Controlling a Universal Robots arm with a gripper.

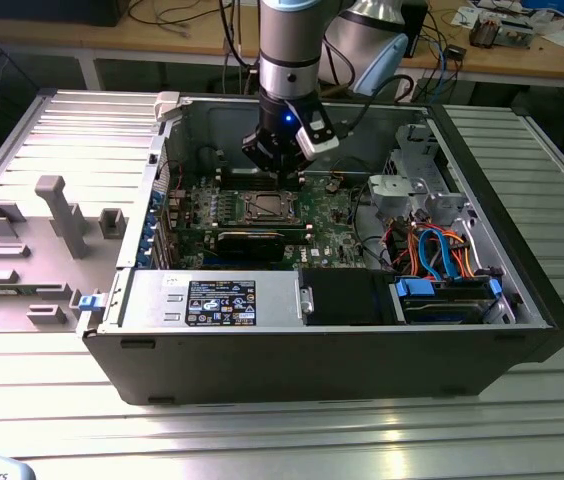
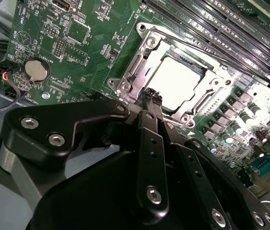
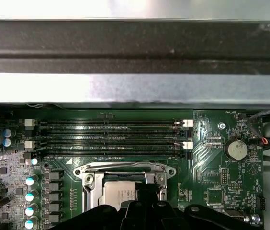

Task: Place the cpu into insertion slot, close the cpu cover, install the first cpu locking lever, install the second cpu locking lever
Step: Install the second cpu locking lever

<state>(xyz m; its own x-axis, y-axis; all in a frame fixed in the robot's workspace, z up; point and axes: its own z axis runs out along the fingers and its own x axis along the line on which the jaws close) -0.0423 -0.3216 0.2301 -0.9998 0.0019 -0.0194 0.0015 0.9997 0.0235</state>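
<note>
The cpu [image 2: 175,79] lies in the insertion slot [image 2: 148,42], its silver top bright. The cpu cover [image 2: 136,71] lies flat around it as a metal frame. A thin locking lever [image 2: 192,45] runs along the far side of the socket. My gripper [image 2: 150,94] hangs just above the socket's near edge, its black fingers [image 2: 152,143] drawn together with nothing seen between them. In the first wrist view the cpu [image 3: 120,194] and cover [image 3: 89,184] sit just beyond my gripper [image 3: 142,187]. In the exterior view my gripper [image 1: 275,165] hovers over the slot [image 1: 265,207] inside the open case.
Memory slots [image 3: 111,139] run behind the socket, and a coin battery [image 2: 37,70] sits to one side. A long black memory module [image 1: 252,240] lies in front of the socket. The drive cage [image 1: 412,185] and orange and blue cables [image 1: 432,250] crowd the exterior view's right. The case wall [image 3: 125,48] stands close behind.
</note>
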